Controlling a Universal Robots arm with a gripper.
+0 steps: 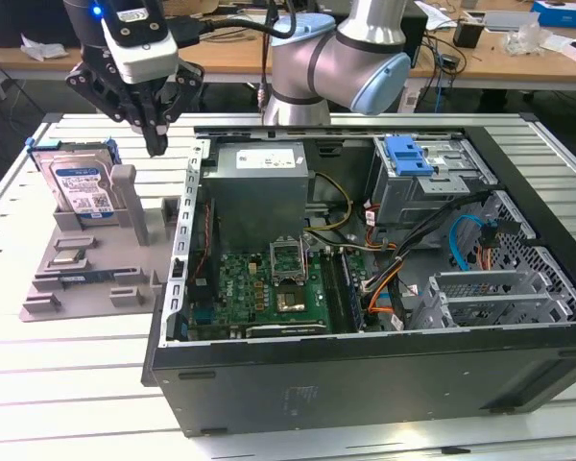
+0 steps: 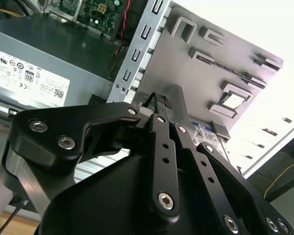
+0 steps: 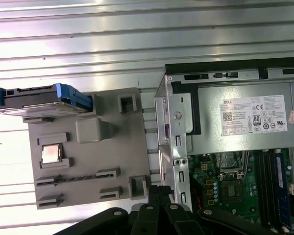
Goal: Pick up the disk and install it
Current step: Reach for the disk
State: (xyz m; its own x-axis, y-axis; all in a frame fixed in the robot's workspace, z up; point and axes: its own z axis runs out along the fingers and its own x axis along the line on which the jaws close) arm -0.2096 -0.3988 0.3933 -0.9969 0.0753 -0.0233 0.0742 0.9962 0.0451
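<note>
The gripper [image 1: 156, 144], its fingers [image 2: 162, 142] pressed together and holding nothing, hangs above the grey fixture tray [image 1: 86, 293], between the upright disk [image 1: 82, 184] and the open computer case [image 1: 365, 375].

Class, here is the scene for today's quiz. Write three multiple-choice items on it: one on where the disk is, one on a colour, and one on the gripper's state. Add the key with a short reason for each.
1. Where is the disk?
A. Upright on the grey tray beside the computer case
B. Inside the case
C. On top of the case

2. What colour is the disk's bracket?
A. Red
B. Blue
C. Yellow

3. What does the gripper hold?
A. The disk
B. The grey tray
C. Nothing

Key:
1 A, because it stands on the tray, outside the case.
2 B, because blue edges frame it.
3 C, because the fingers are shut on nothing, apart from the disk.
</note>
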